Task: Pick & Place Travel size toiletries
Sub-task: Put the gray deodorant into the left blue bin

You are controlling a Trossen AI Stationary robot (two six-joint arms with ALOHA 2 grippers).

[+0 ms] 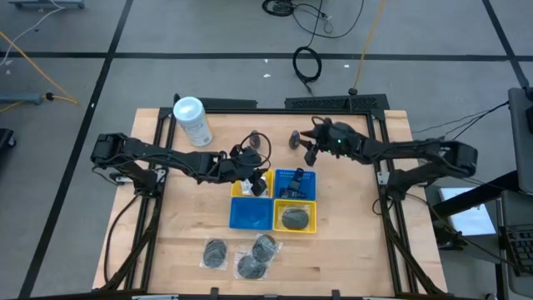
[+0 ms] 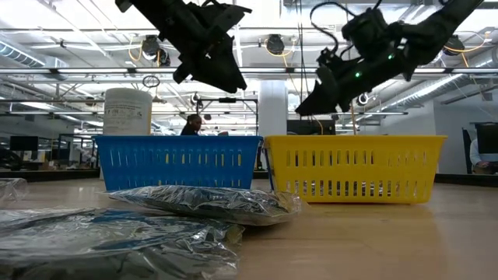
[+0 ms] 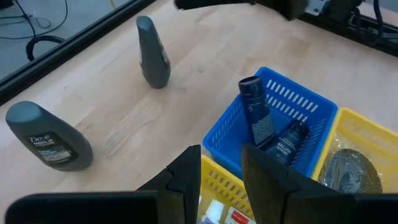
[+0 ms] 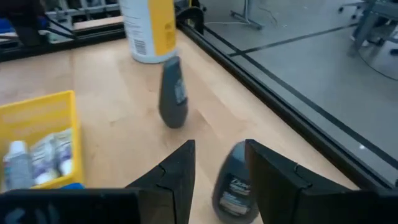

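- Standing in a square block mid-table, the four baskets (image 1: pixel 274 200) anchor everything: two blue, two yellow.
- Left gripper (image 1: pixel 252 171) hovers over the block's far-left yellow basket (image 1: pixel 247 187), fingers (image 3: pixel 186 177) parted and empty.
- Right gripper (image 1: pixel 312 150) hangs just beyond the block's far edge, fingers (image 4: pixel 177 171) parted and empty, above one grey bottle (image 4: pixel 233 186).
- White canister (image 1: pixel 192 120) stands well beyond the block's far-left corner.
- Wrapped dark discs (image 1: pixel 243 254) lie near the block's front edge.
- Second grey bottle (image 3: pixel 153 53) stands upright just beyond the block.
- Dark tubes (image 3: pixel 268 127) lean inside the far blue basket (image 1: pixel 296 183).
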